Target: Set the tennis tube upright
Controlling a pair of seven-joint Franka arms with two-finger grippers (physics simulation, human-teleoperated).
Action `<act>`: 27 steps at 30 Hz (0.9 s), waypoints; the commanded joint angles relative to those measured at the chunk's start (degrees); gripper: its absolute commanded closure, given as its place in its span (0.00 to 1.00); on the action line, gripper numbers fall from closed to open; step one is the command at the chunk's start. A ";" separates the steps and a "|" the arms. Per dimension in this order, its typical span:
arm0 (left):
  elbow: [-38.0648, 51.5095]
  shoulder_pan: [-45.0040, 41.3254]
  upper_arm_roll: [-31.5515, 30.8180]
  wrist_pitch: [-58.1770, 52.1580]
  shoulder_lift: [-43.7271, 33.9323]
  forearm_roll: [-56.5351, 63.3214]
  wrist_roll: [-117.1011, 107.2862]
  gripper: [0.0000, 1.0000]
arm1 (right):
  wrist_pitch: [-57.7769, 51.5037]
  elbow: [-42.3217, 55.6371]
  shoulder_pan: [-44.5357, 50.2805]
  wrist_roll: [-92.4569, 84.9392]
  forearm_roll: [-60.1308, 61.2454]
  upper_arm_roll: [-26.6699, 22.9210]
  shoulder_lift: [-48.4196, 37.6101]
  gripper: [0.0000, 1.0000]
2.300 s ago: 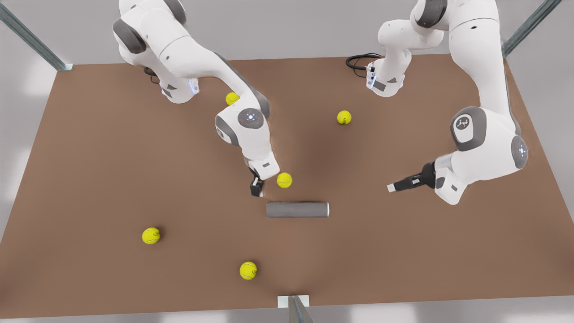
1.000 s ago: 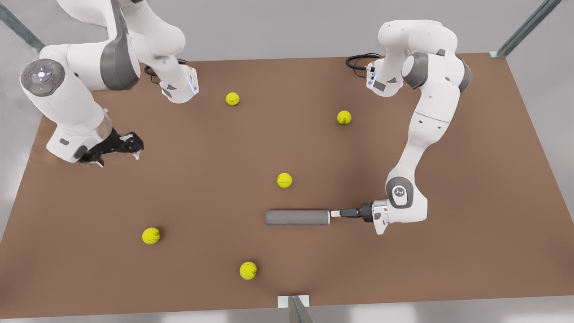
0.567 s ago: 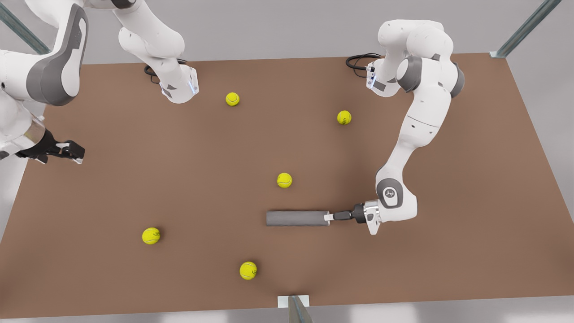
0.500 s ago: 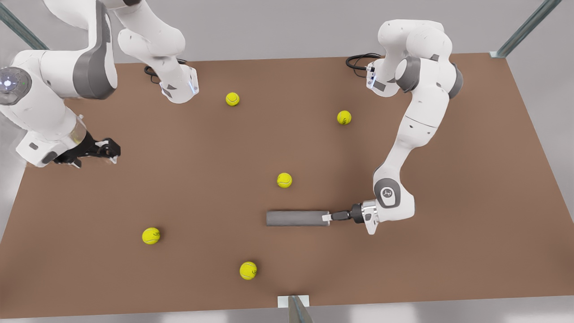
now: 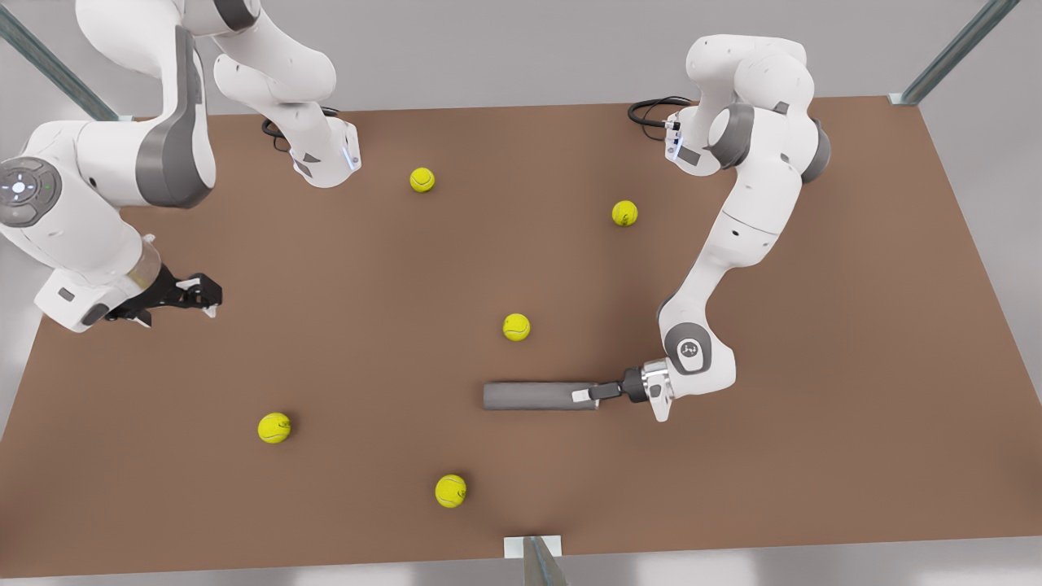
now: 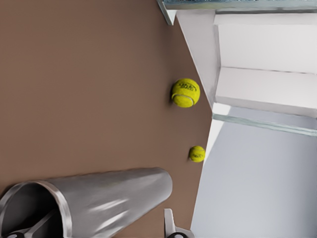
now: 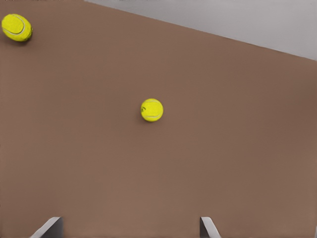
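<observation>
Five yellow tennis balls are spread over the brown table [image 5: 814,488] in the front view. Nearest the camera lies the bottom-centre ball [image 5: 450,491], then the lower-left ball [image 5: 274,427]. Behind them, in the lower middle of the frame, the tennis tube [image 5: 537,396] lies on its side, its long axis running across the picture. No label or brand can be seen on its plain grey wall.

At the tube's end on the front view's right, the left gripper [image 5: 582,395] is held level with the table. In the left wrist view its fingers [image 6: 171,225] are spread: one dark finger is partly seen inside the tube's open, lighter-rimmed mouth, and the other is outside the wall. Both are cut off by the frame edge, and nothing is clenched. A round emblem is carried on this arm's wrist, but it cannot be read.

Dark lettering is printed on one ball in the left wrist view [image 6: 184,92], too blurred to read.

Farther back lie the centre ball [image 5: 516,326], the upper-right ball [image 5: 624,213] and the upper-left ball [image 5: 422,179].

At the far left of the front view, the right gripper [image 5: 203,291] hangs above the table edge, well apart from the tube, its fingertips [image 7: 49,227] wide apart and empty.
</observation>
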 commanded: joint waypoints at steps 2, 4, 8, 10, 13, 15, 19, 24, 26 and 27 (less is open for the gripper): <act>0.00 -0.09 0.05 -0.09 -0.06 -1.90 0.00 0.02 | 0.09 0.08 -0.13 0.09 0.00 0.01 0.00 0.00; 0.00 0.00 -0.04 -0.09 -0.06 -2.69 0.00 0.03 | -0.08 -0.45 0.66 0.35 -1.75 0.01 -0.17 0.00; 0.00 0.17 -0.04 -0.44 -0.14 -4.27 0.44 0.03 | 1.94 -1.41 0.48 0.97 -4.13 0.45 -0.35 0.00; 0.00 0.43 -0.22 -0.62 -0.23 -5.15 0.44 0.03 | 2.47 -1.41 0.39 1.05 -4.13 0.54 -0.09 0.00; 0.00 0.70 -0.83 -0.70 -0.41 -6.30 0.44 0.03 | 3.08 -1.85 0.83 1.14 -4.13 0.63 0.09 0.00; 0.00 0.70 -0.92 -0.70 -0.58 -7.26 0.35 0.03 | 3.08 -2.20 0.75 1.14 -4.13 0.63 -0.09 0.00; 0.00 1.93 -2.33 -0.70 -0.85 -7.44 0.26 0.03 | 3.08 -2.55 0.75 1.05 -4.13 0.63 -0.17 0.00; 0.00 3.16 -3.91 -0.62 -1.20 -8.41 0.00 0.03 | 3.08 -2.73 0.83 1.05 -4.13 0.63 -0.17 0.00; 0.00 3.60 -4.26 -0.62 -1.29 -8.67 -0.09 0.05 | 3.08 -2.73 0.83 1.05 -4.13 0.63 -0.17 0.00; 0.00 3.60 -4.26 -0.62 -1.29 -8.76 -0.09 0.17 | 3.08 -2.73 0.83 1.05 -4.13 0.63 -0.17 0.00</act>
